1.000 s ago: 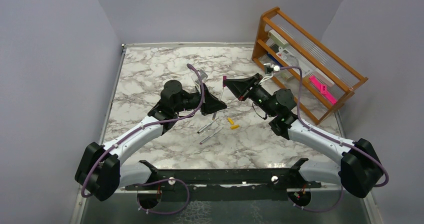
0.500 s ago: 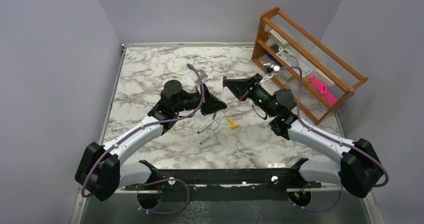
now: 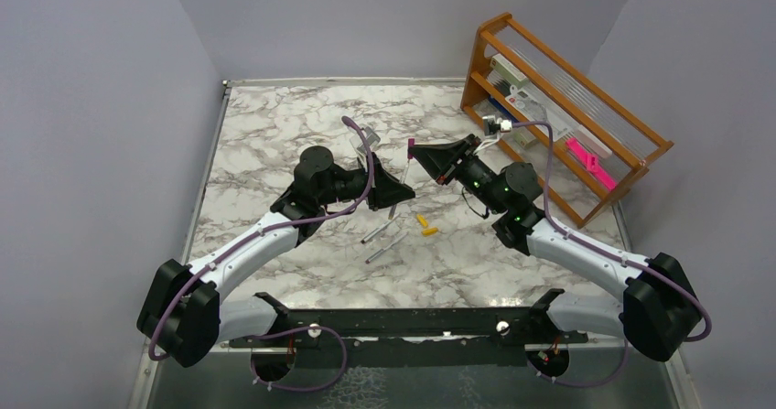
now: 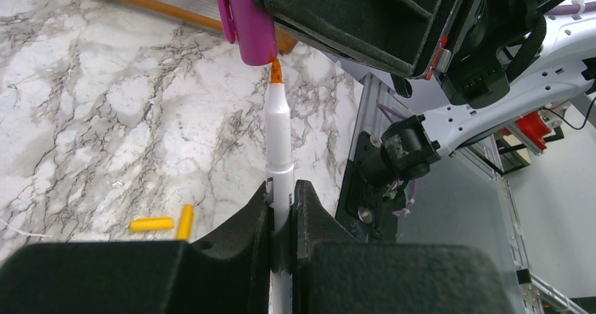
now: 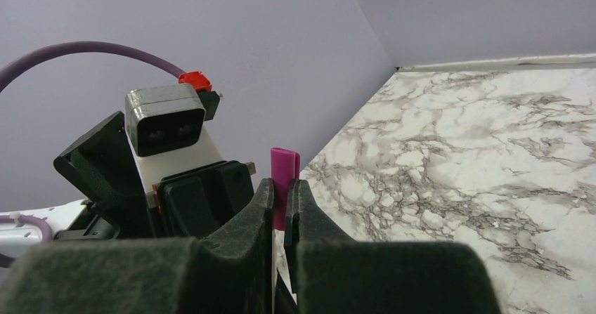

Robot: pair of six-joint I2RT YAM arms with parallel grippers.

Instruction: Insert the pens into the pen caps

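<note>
Left gripper (image 4: 282,194): fingers narrow, clamped on a thin white pen with an orange tip (image 4: 279,138). The pen stands nearly upright out of the jaws, tip up. In the top view this gripper (image 3: 393,189) sits mid-table, above the marble-pattern tabletop (image 3: 274,134).

Right gripper (image 5: 284,187): fingers narrow, pinching a stubby magenta-purple plastic cap (image 5: 284,170), which pokes out past the fingertips. From above, the cap (image 3: 411,142) is just beyond the left gripper, and both are raised off the table.

Left wrist view: the cap (image 4: 247,19) hangs directly over the pen with its open end down. The orange tip meets the right edge of the cap mouth. Can't tell whether it is inside yet; the pen body is fully outside.

On the tabletop:
- Two yellow-orange stubby caps (image 3: 422,220) (image 3: 429,231) lie close together, just right of the grippers.
- Two more slim pens (image 3: 373,234) (image 3: 384,248) lie roughly parallel, near side of the left gripper.

A wooden slatted rack (image 3: 567,107) stands at the far right with a flat bright-pink object (image 3: 586,160) in it.
</note>
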